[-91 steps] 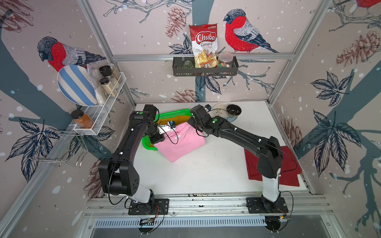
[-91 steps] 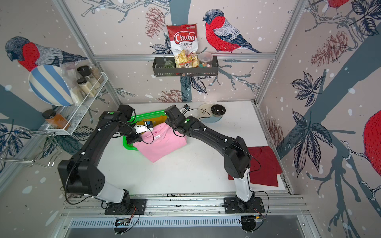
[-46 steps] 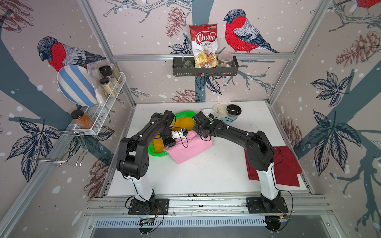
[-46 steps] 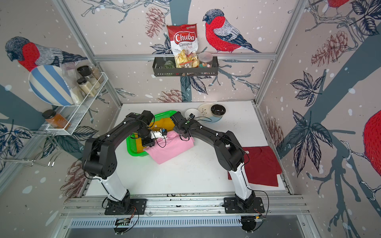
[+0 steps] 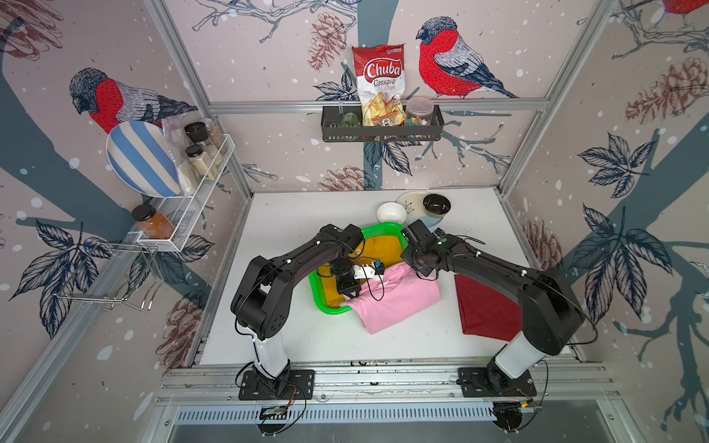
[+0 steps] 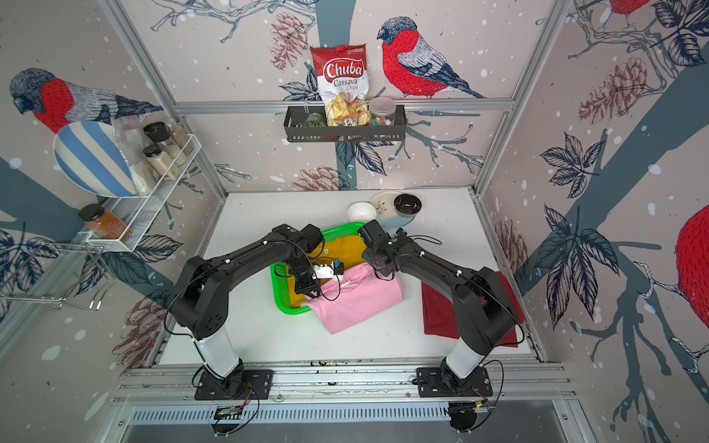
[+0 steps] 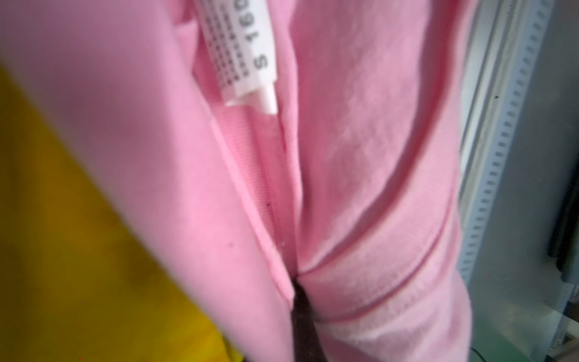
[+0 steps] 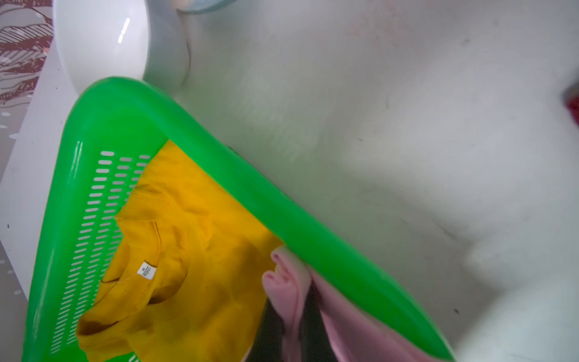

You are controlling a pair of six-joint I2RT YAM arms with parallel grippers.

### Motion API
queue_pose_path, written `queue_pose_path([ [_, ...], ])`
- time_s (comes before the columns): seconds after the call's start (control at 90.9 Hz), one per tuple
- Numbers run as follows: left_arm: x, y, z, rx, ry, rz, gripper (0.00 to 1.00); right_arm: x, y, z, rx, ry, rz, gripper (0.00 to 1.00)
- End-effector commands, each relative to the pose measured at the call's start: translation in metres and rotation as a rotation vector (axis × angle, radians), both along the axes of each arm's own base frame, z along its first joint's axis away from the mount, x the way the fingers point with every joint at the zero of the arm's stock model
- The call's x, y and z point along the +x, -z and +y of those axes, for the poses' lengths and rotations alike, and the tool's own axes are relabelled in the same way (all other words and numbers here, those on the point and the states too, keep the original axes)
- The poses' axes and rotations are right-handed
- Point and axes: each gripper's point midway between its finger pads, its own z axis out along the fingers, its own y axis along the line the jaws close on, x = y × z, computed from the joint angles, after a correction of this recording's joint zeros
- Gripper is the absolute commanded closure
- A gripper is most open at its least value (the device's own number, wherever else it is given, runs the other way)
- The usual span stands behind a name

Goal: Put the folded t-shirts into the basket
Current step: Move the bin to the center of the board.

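The green basket (image 5: 319, 293) sits mid-table in both top views and holds the mustard yellow t-shirt (image 5: 378, 249). The pink t-shirt (image 5: 399, 303) lies mostly on the table to the right of the basket, with its left edge draped over the rim. My left gripper (image 5: 351, 295) is shut on its near-left edge. My right gripper (image 5: 412, 270) is shut on its far corner, just inside the basket rim (image 8: 250, 200). The left wrist view is filled with pink cloth (image 7: 360, 156) and its neck label (image 7: 238, 47). The dark red t-shirt (image 5: 483, 307) lies flat at the right, partly under my right arm.
A white bowl (image 5: 391, 213), a plate (image 5: 412, 201) and a black bowl (image 5: 436, 203) stand just behind the basket. A black wire rack (image 5: 381, 132) hangs on the back wall. A white mesh rack (image 5: 192, 207) hangs on the left wall.
Both grippers have moved toward the front right with the pink t-shirt. The green basket has slid the same way. The white bowl behind it now shows.
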Motion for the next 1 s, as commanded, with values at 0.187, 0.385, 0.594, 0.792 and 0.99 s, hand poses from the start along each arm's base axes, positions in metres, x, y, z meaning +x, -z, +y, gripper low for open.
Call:
queue_pose_path([
  [0.187, -0.054, -0.012, -0.005, 0.064, 0.056, 0.222, 1.0, -0.043, -0.004, -0.053, -0.144, 0.088, -0.032, 1.0],
  [0.385, -0.045, -0.064, 0.004, 0.04, 0.088, 0.116, 1.0, -0.043, -0.032, -0.049, -0.072, 0.101, -0.08, 1.0],
  [0.594, -0.017, -0.104, 0.038, 0.038, 0.02, 0.004, 1.0, -0.015, -0.058, -0.033, 0.003, 0.131, -0.1, 1.0],
  [0.792, 0.024, -0.066, 0.059, 0.139, -0.08, -0.074, 1.0, 0.007, -0.014, -0.018, -0.04, 0.151, 0.013, 1.0],
  [0.99, 0.016, -0.003, 0.061, 0.205, -0.11, 0.048, 1.0, -0.006, 0.049, -0.027, -0.132, 0.167, 0.161, 1.0],
])
